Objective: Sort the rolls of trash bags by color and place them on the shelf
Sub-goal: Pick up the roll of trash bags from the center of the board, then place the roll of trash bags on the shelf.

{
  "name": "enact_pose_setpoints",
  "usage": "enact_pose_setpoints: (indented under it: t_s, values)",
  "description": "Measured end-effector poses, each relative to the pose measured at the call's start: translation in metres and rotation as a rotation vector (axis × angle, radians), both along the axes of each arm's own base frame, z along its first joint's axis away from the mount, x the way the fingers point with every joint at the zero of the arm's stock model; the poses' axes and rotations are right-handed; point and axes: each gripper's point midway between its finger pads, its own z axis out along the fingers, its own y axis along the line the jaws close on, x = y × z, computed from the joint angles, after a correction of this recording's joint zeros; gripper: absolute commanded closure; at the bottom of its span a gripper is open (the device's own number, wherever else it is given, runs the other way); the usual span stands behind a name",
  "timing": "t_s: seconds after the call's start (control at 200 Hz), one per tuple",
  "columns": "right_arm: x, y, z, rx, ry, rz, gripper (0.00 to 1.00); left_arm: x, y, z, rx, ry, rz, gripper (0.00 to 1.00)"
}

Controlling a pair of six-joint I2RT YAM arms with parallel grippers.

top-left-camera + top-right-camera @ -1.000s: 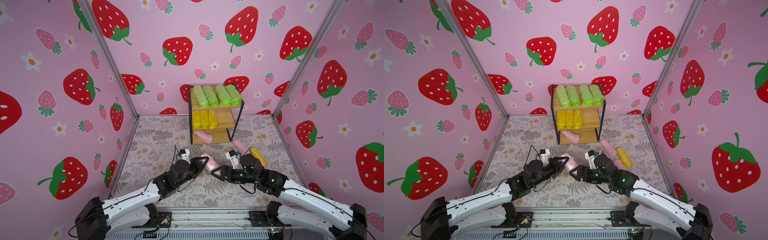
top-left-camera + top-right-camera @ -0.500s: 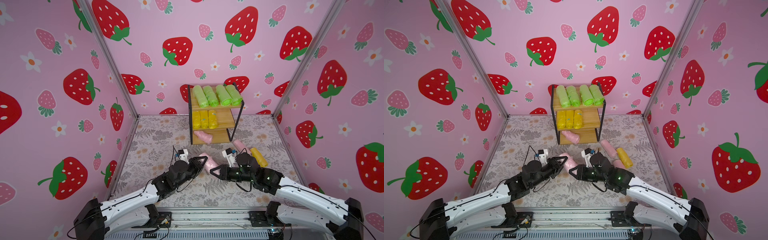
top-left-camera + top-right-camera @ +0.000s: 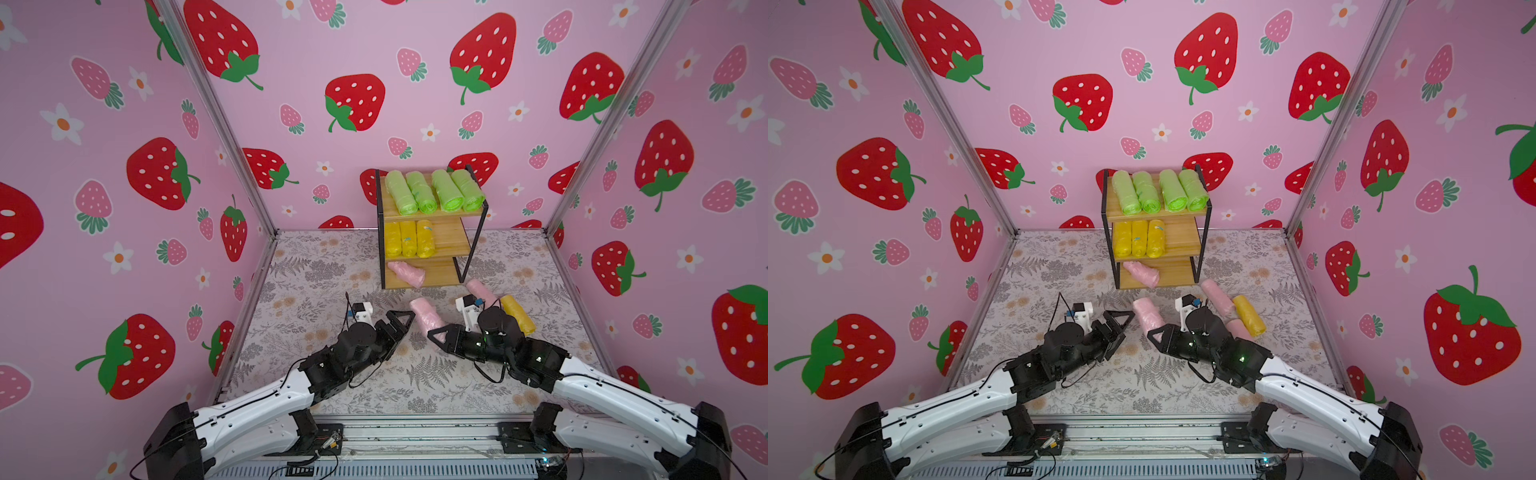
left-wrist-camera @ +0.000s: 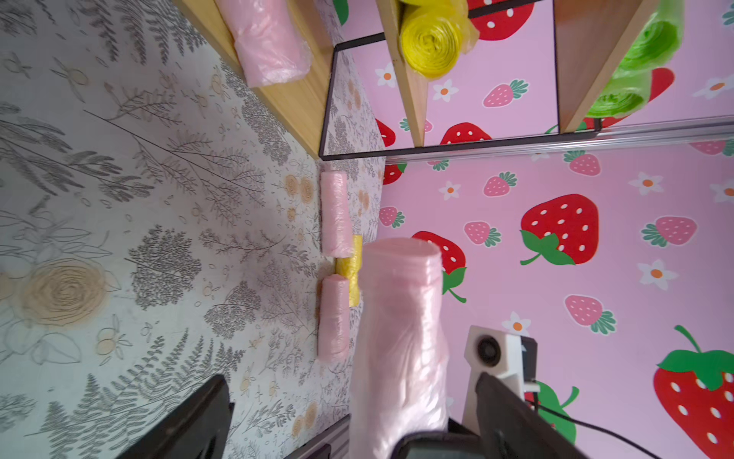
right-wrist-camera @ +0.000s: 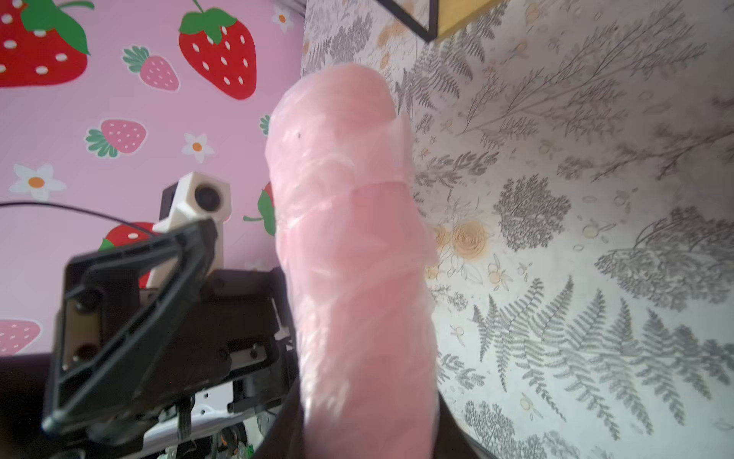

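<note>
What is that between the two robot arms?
A pink roll, seen in both top views: the right end effector is shut on it, and the left end effector is open.

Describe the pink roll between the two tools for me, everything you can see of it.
The pink roll is a soft cylinder of pale, crinkly, slightly see-through plastic film with a loose flap along its side. It is held above the floral mat, tilted, its free end toward the shelf. The right tool is shut on its near end; the left tool stands open around it, jaws apparently clear of it.
</note>
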Motion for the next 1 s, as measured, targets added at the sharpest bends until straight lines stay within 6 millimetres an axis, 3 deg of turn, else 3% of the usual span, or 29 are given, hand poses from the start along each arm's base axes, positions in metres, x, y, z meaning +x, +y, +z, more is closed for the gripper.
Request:
enact_pose_setpoints:
  t_s: [0.14, 0.23, 0.365, 0.525, 0.67, 0.81, 1.001]
  values:
    - [0.051, -0.016, -0.005, 0.064, -0.006, -0.135, 1.0, -0.006, 0.021, 0.019, 0.073, -0.049, 0.021, 0.0]
    - [0.079, -0.024, -0.025, 0.077, 0.029, -0.206, 1.0, -0.011, 0.038, 0.034, 0.089, -0.097, 0.043, 0.0]
    - [0.111, -0.023, -0.058, 0.083, 0.113, -0.25, 1.0, -0.02, 0.062, 0.042, 0.097, -0.132, 0.079, 0.0]
    - [0.144, -0.009, -0.077, 0.112, 0.175, -0.249, 1.0, -0.029, 0.084, 0.025, 0.116, -0.131, 0.116, 0.0]
    - [0.175, 0.002, -0.064, 0.147, 0.153, -0.241, 1.0, -0.034, 0.099, 0.002, 0.148, -0.111, 0.14, 0.0]
    - [0.204, -0.002, -0.059, 0.17, 0.134, -0.261, 1.0, -0.039, 0.109, -0.008, 0.151, -0.108, 0.156, 0.0]
    - [0.228, -0.005, -0.085, 0.153, 0.175, -0.287, 1.0, -0.042, 0.115, -0.018, 0.142, -0.103, 0.165, 0.0]
